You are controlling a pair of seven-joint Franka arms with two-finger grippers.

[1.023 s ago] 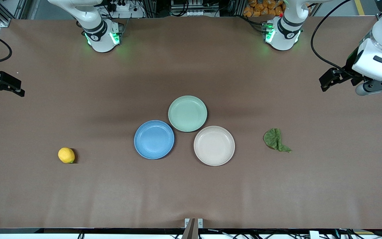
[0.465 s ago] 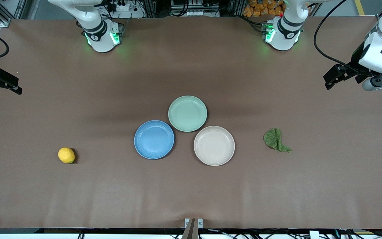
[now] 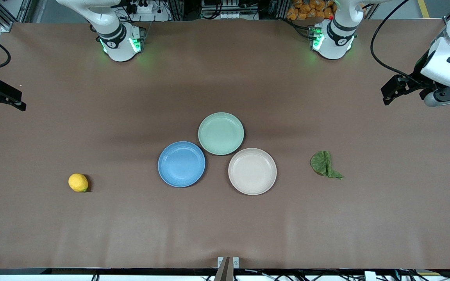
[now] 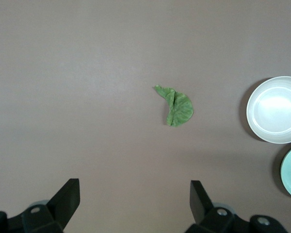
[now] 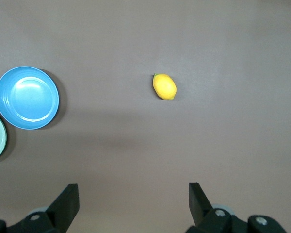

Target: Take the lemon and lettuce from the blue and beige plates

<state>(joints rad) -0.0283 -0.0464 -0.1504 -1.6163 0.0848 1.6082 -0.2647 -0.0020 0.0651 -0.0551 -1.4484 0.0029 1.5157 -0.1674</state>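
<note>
The lemon [image 3: 78, 182] lies on the bare table toward the right arm's end, apart from the empty blue plate [image 3: 181, 164]; it also shows in the right wrist view [image 5: 164, 87] with the blue plate [image 5: 27, 97]. The lettuce [image 3: 324, 164] lies on the table toward the left arm's end, beside the empty beige plate [image 3: 252, 171]; the left wrist view shows the leaf [image 4: 176, 106] and the beige plate [image 4: 275, 109]. My left gripper [image 3: 390, 93] is open and empty, high over the table's edge. My right gripper [image 3: 4, 97] is open and empty over the other end.
A pale mint-green plate [image 3: 221, 133] sits empty, touching the blue and beige plates and farther from the front camera than both. Both arm bases [image 3: 120, 43] stand along the table's back edge. A small bracket [image 3: 228, 262] sits at the front edge.
Both grippers rose and drew back a little toward the table's ends, then stayed still. The lemon, lettuce and plates have not moved.
</note>
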